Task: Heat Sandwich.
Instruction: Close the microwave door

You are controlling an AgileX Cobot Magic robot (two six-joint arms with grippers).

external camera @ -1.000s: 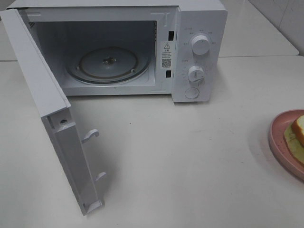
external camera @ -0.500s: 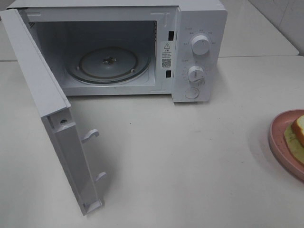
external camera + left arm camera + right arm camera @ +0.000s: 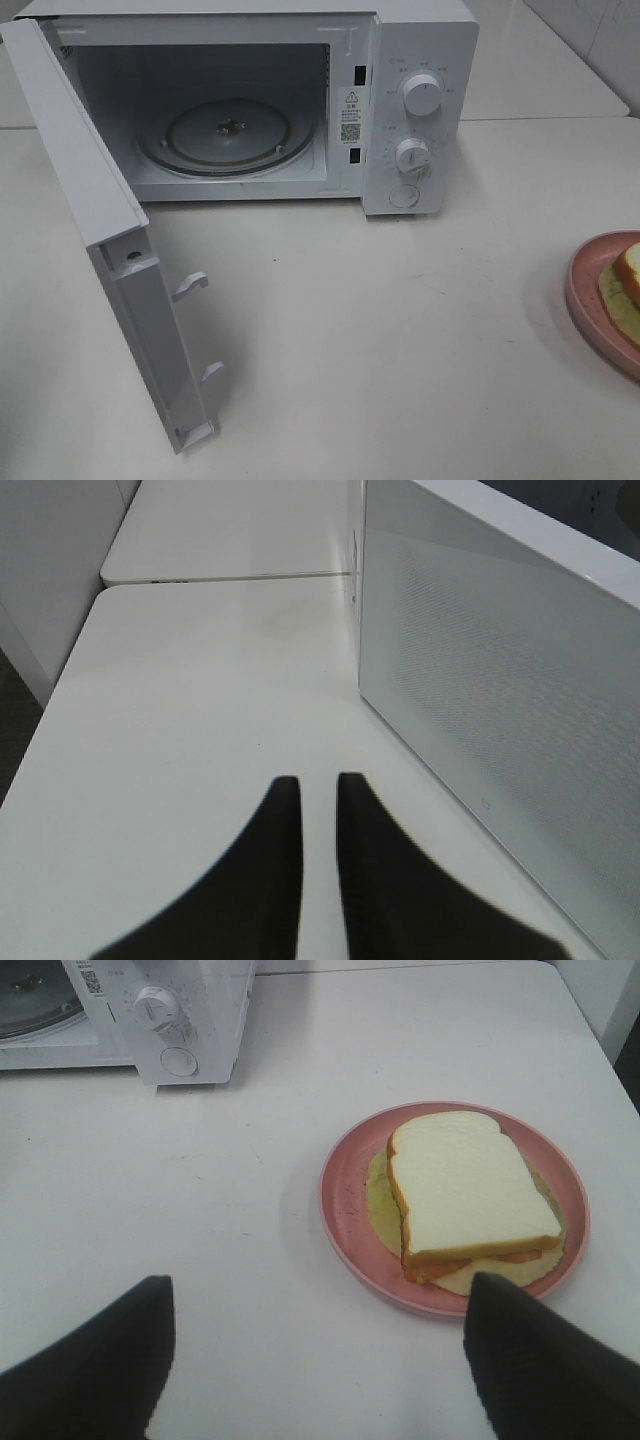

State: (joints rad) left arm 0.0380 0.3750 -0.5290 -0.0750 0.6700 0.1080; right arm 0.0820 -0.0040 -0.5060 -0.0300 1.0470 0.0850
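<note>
The sandwich, white bread with a brown crust and a pale green layer, lies on a round pink plate. In the high view the sandwich and plate sit at the table's right edge, partly cut off. My right gripper is open, its fingers spread wide just short of the plate, with nothing between them. My left gripper has its fingers almost together, holding nothing, over bare table beside the microwave's open door. Neither arm shows in the high view.
The white microwave stands at the back with its door swung far out to the left. Its glass turntable carries nothing. Two knobs and a button are on its right panel. White table lies between the microwave and the plate.
</note>
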